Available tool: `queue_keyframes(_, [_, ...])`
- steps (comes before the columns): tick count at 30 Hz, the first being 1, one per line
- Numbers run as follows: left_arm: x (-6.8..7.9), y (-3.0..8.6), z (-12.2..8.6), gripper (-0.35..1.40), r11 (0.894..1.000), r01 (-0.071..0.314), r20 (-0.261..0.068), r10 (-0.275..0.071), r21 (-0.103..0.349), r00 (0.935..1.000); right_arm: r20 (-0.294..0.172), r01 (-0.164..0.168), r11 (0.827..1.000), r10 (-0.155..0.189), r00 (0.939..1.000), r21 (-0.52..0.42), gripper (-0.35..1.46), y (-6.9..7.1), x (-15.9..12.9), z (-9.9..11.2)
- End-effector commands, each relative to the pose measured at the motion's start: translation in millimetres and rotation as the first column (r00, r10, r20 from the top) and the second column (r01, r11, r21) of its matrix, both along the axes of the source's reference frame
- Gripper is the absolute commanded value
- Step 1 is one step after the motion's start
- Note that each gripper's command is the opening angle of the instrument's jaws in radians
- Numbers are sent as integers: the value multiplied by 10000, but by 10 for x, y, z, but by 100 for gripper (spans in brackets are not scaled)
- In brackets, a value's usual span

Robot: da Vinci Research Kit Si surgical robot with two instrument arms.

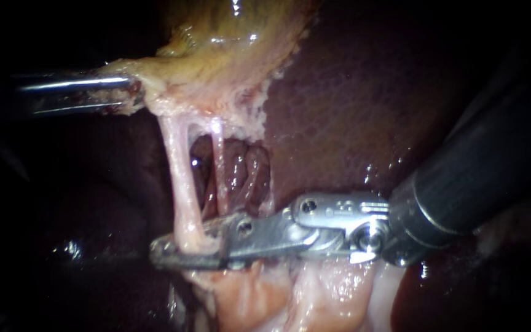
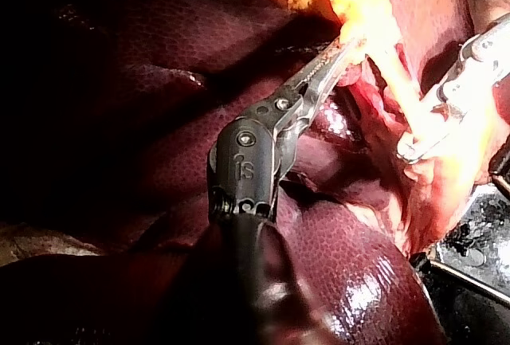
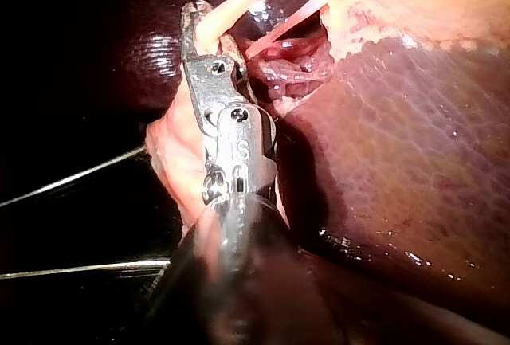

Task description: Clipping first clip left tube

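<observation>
**Step in hand.** Setting the clip on the left tube (image 1: pixel 176 178). No clip shows on it yet.

**Left tube.** A pale, thick cord. It runs from the gallbladder (image 1: pixel 228 55) edge down into your right instrument's jaws.

**Right instrument (image 1: pixel 188 243).** It enters low from the right. The jaws are part open and astride the left tube near its lower end. The tube fills most of the gap but does not look pinched flat. One jaw tip shows past the tube's far side.

**Left instrument (image 1: pixel 135 93).** The jaws are closed on the gallbladder's lower edge and draw it leftward. Both tubes stand taut.

**Next move, as judged.** Confirm that both jaw tips clear the tube. Then close squarely across it while your left instrument holds its pull.

**Surroundings.**
- Right tube (image 1: pixel 218 154): thinner and just beside the left tube. Its lower end reaches the back of the upper jaw, so it is the likeliest thing to be caught by mistake.
- Dark red folds: these show in the window behind the two tubes.
- Pale tissue (image 1: pixel 259 295): it lies directly under the jaws and seems to touch them. It could ride in as you close.
- Liver (image 1: pixel 351 104): it lies to the right, clear of the jaws.
</observation>
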State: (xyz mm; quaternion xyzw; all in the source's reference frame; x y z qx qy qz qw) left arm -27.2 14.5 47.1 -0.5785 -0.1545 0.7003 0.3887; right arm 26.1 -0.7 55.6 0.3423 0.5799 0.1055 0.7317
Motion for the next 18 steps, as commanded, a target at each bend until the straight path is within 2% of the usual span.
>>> queue_keyframes(1, [0, 0, 0, -35, 10000, 6, -6, -6, 2, 10000, 60, 21, 10000, -21, 10000, 48, -35, 0, 0, 1])
queue_keyframes(5, [0, 0, 0, -35, 10000, 6, -6, -6, 2, 10000, 357, 317, 9992, -326, 9988, 245, -35, 2, -1, 3])
queue_keyframes(7, [0, 0, 0, -35, 10000, 6, -6, -6, 2, 10000, 361, 367, 9990, -376, 9986, 248, -35, 2, -1, 4])
queue_keyframes(18, [-1, 0, 0, -35, 10000, 11, -9, -11, 2, 10000, 323, 425, 9988, -433, 9985, 245, -35, 5, -2, 8])
